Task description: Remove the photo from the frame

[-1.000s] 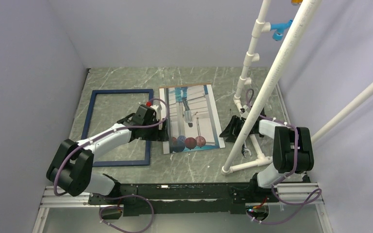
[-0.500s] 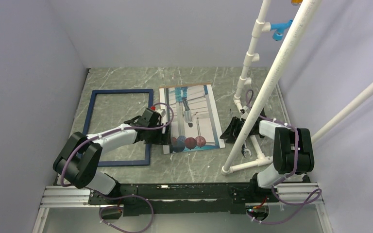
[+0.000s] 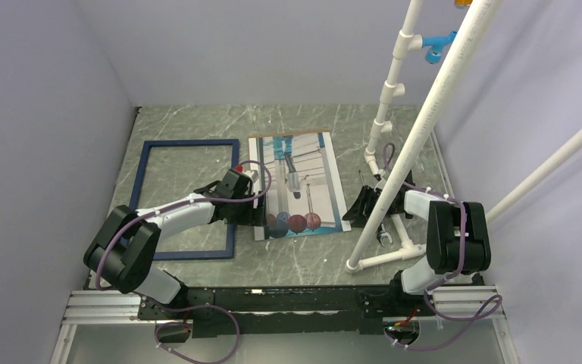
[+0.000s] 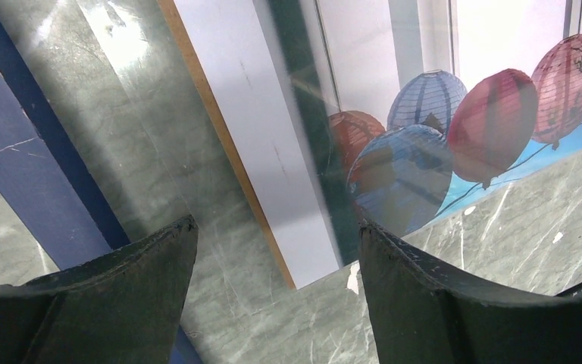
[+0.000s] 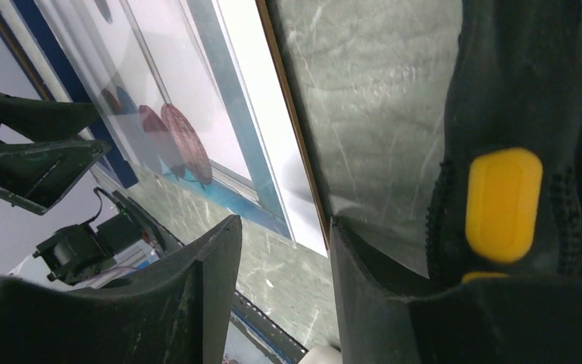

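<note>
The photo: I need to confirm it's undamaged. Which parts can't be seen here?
- Photo lower left edge: top view, left gripper covers it.
- Far end: cut off by both wrist views' edges.
- Back: hidden everywhere, it lies face up.
- Fine creases: too small in top view.

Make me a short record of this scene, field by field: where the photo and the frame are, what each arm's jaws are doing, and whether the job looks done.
photo: flat, face up on the table, right of the frame, a strip of table between them
frame: flat, empty, table showing through
left gripper: above the photo's near left corner, jaws open, holding nothing
right gripper: low by the photo's right edge, next to the pipe stand, jaws apart, holding nothing
task state: photo is out of the frame
</note>
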Robot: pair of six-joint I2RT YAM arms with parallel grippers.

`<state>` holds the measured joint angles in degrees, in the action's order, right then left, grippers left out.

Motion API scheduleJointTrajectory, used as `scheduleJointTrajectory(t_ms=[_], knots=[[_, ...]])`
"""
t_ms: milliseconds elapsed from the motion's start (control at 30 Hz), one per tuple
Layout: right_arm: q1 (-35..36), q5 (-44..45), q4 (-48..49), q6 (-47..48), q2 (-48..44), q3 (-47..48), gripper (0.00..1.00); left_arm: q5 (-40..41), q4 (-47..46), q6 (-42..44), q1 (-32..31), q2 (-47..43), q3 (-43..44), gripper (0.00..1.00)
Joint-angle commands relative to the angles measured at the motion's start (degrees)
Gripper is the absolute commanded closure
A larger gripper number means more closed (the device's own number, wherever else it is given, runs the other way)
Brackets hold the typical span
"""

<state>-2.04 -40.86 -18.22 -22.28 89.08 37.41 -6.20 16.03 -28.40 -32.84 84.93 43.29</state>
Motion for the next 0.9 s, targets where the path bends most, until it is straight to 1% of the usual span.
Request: scheduleJointTrajectory(t_ms=[0,167,367,500,867], knots=[[0.1,3.8,-3.7,-0.3,-4.3,-1.1,0.51,1.2,-0.8,-0.5,-0.2,0.1,-0.9,0.19],[0.1,2.1,-4.3,-0.7,-4.2,-2.0,0.51,0.5,-1.4,-0.9,-0.2,0.1,-1.3,0.19],[-0.1,-4.0,1.1,-3.9,-3.6,-3.4,0.53,0.7,-1.0,-0.7,-0.3,-0.1,-0.8,0.2],[0.0,-4.8,1.9,-5.1,-4.6,-3.5,0.53,1.2,-0.5,-0.5,-0.3,-0.4,-0.7,0.2],[0.0,-4.9,-1.6,-5.3,-8.1,-2.5,0.54,1.4,-0.4,-0.4,-0.2,-0.6,-1.1,0.19]])
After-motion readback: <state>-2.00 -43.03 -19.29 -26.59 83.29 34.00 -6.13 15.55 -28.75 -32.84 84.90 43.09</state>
